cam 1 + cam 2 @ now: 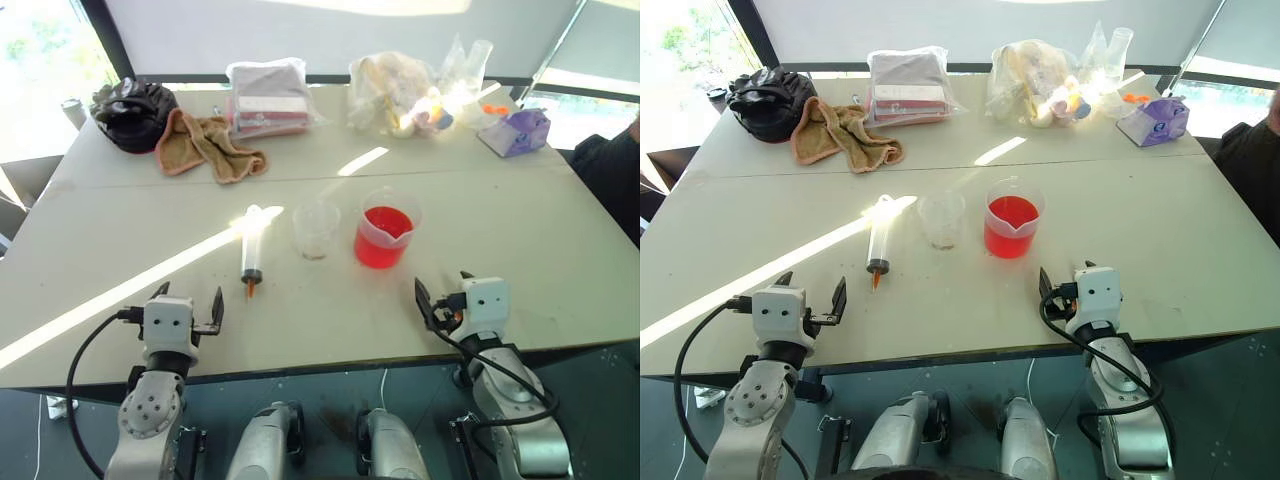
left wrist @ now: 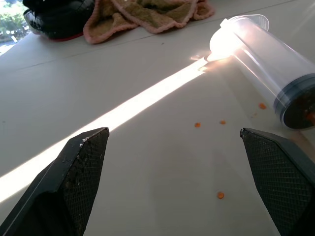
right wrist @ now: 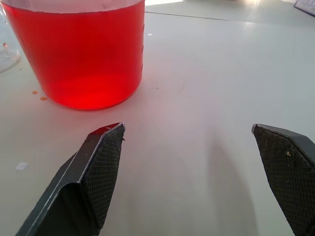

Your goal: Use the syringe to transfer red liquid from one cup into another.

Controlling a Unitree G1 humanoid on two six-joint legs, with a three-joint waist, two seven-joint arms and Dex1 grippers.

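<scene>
Both tools hang at the near table (image 1: 560, 300) edge, left tool (image 1: 186, 312) and right tool (image 1: 443, 296) wide, holding nothing. Behind them lie the syringe (image 1: 252, 250), small cup (image 1: 316, 229), then beaker (image 1: 385, 228) with red liquid (image 1: 382, 240).

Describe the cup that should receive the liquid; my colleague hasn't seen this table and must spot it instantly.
On the pale table, look at the row of three things near the front middle. The smaller clear cup stands in the centre, between the syringe lying flat and the spouted beaker. It looks nearly empty and has a plain rim, while the beaker holds red liquid.
</scene>
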